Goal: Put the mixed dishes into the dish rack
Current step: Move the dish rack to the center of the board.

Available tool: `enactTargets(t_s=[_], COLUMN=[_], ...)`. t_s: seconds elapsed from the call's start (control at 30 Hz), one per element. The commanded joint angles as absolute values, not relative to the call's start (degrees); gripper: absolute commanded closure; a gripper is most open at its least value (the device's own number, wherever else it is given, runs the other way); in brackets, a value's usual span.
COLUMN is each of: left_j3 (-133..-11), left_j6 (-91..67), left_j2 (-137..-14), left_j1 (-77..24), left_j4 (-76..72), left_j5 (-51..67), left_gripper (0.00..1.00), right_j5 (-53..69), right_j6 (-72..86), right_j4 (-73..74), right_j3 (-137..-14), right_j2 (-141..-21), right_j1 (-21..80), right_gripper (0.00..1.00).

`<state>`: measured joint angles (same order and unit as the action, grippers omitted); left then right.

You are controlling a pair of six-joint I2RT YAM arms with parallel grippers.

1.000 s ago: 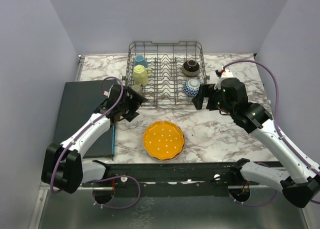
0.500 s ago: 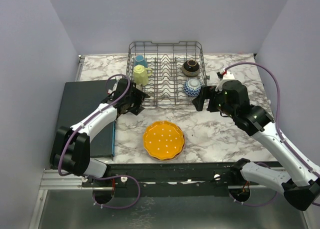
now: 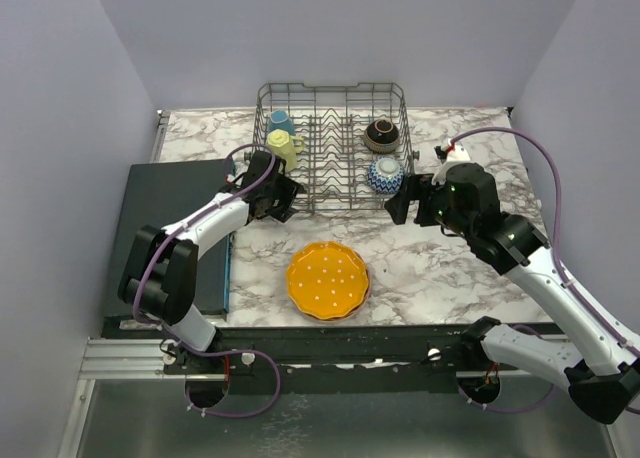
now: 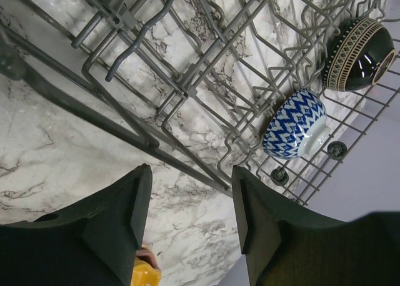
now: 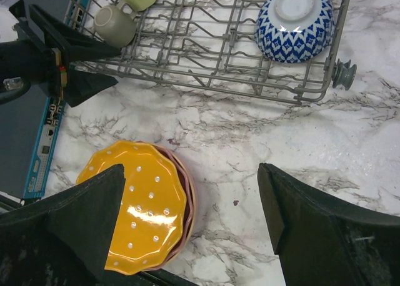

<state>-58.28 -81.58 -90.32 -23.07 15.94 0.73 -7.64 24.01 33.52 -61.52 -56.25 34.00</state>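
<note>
The grey wire dish rack stands at the back. It holds a blue mug, a yellow mug, a dark brown bowl and a blue-patterned bowl. An olive mug lies in its near left corner. An orange scalloped, white-dotted plate tops a stack with pink and peach rims on the marble. My left gripper is open and empty at the rack's near left corner. My right gripper is open and empty beside the rack's near right corner. The plate also shows in the right wrist view.
A dark flat mat lies left of the plates, under my left arm. In the left wrist view the rack's tines and both bowls lie ahead. Walls close in the table on three sides.
My left gripper has moved down and slightly right at the rack's near left corner. My right arm has barely moved.
</note>
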Motion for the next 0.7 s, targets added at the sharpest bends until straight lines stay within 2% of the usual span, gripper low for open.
enactTargets(t_s=[0.0,0.33,0.67], left_j3=[-60.9,-62.5,-61.6], left_j6=[-83.3,-81.7,-76.9], left_j2=[-93.0,-96.4,-96.8], left_j1=[-23.2,-23.3,-23.2], left_j4=[16.2,15.6,15.9], left_j5=[-1.0,1.4,3.3], left_gripper=[0.41,0.51,0.70], right_j5=[-6.3,-6.5,-6.6], right_j6=[24.8,25.3,25.5], right_j4=[33.1,33.5,34.6], right_j3=[-60.5,-59.5,-59.4], right_j2=[-55.0,-54.8,-55.0], right_j1=[33.7,33.6,33.7], right_gripper=[0.07,0.07,0.07])
